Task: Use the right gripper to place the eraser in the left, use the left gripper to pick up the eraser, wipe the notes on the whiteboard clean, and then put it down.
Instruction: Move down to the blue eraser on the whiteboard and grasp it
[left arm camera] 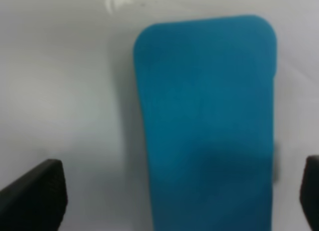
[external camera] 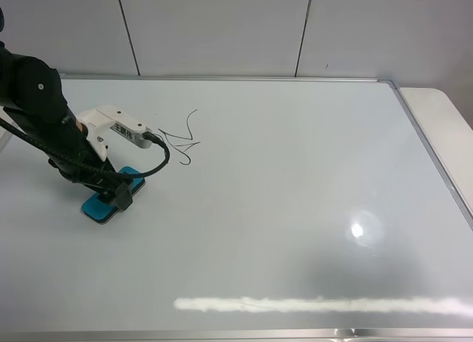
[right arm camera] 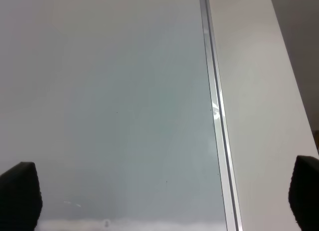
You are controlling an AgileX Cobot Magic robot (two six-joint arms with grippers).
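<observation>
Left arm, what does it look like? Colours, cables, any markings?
The left arm is black, with a white camera housing at the wrist carrying a small dark label, unreadable. A black cable loops from it. Its fingertips are matte black.

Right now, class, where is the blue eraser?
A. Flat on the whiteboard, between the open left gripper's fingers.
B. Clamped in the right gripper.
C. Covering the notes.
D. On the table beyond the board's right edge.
A: the eraser lies flat on the whiteboard, with the left gripper open around it and the notes apart from it.
</observation>
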